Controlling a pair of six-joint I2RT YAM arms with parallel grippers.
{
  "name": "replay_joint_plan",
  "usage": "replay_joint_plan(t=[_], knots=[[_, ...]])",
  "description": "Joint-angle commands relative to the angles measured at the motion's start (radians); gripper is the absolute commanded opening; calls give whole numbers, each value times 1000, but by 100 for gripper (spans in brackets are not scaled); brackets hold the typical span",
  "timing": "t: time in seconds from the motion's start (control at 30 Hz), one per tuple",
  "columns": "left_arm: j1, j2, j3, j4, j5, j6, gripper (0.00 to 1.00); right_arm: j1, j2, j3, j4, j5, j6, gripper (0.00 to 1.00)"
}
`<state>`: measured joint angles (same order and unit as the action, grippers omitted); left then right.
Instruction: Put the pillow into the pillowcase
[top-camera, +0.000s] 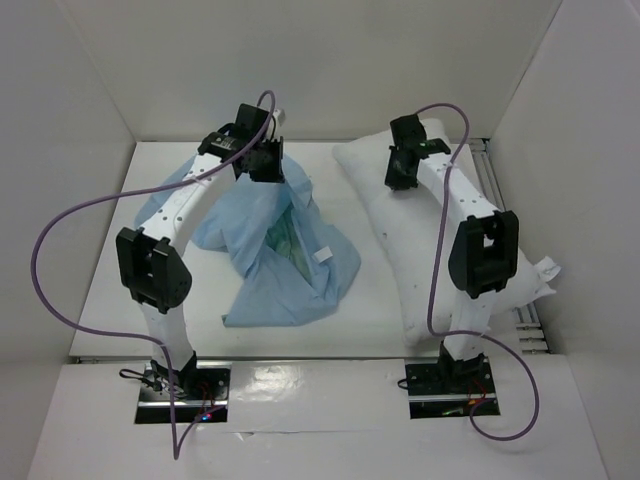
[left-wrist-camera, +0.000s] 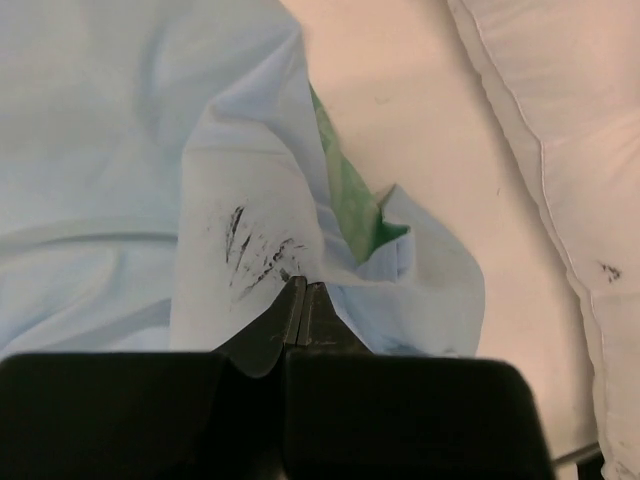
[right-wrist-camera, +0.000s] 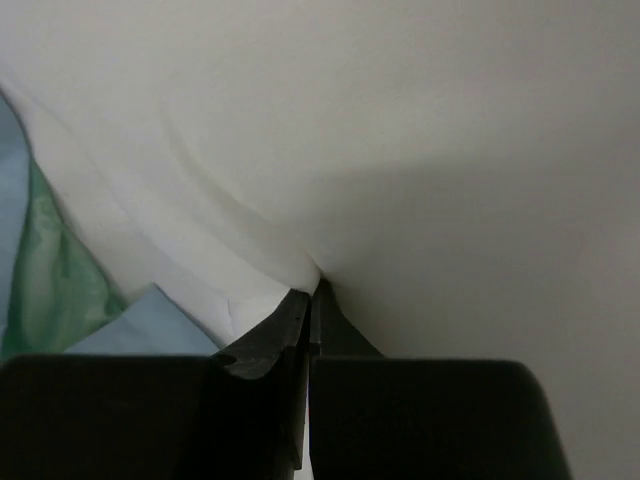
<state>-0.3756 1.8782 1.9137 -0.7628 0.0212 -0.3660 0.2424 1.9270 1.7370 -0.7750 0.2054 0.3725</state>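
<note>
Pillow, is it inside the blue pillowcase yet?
Out. The pillow lies beside the crumpled pillowcase, not in it.

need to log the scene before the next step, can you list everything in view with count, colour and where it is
pillowcase: 1, light blue with sea-green showing in the folds, crumpled left of centre on the table
pillow: 1, white, right side of the table, running from far to near
table: 1, white, under both
cables: 2, purple, one looping off each arm
left arm: 1, white and black, reaching over the pillowcase
right arm: 1, white and black, lying over the pillow
left gripper: 1, black, shut on a fold of the pillowcase
right gripper: 1, black, shut on the pillow fabric at its far end
</note>
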Motion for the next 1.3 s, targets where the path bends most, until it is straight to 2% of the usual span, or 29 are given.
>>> replay_joint_plan(t=[0.0, 0.1, 0.2, 0.23, 0.47, 0.57, 0.8, 0.9, 1.0, 1.17, 1.27], knots=[[14, 10, 38, -44, 54, -11, 0, -20, -52, 6, 109, -60, 13, 0], [24, 36, 87, -66, 65, -11, 0, -20, -146, 10, 124, -98, -33, 0], [43, 71, 126, -66, 74, -11, 0, -20, -339, -89, 210, -198, -66, 0], [55, 84, 142, -78, 74, -23, 0, -20, -443, -117, 227, -248, -82, 0], [90, 211, 278, -89, 166, -42, 0, -20, -782, -306, 267, -549, -162, 0], [99, 254, 326, -89, 184, -53, 0, -9, -844, -362, 244, -691, -188, 0], [142, 320, 404, -53, 264, -83, 0, 83, -843, -430, 41, -828, -285, 0], [162, 329, 441, -32, 295, -93, 0, 164, -803, -439, -57, -801, -328, 0], [162, 329, 481, -21, 295, -93, 0, 271, -789, -461, -112, -695, -327, 0], [182, 320, 501, 16, 295, -103, 0, 334, -789, -493, -153, -470, -293, 0], [182, 299, 481, 62, 281, -123, 0, 362, -789, -467, -210, -436, -293, 0]])
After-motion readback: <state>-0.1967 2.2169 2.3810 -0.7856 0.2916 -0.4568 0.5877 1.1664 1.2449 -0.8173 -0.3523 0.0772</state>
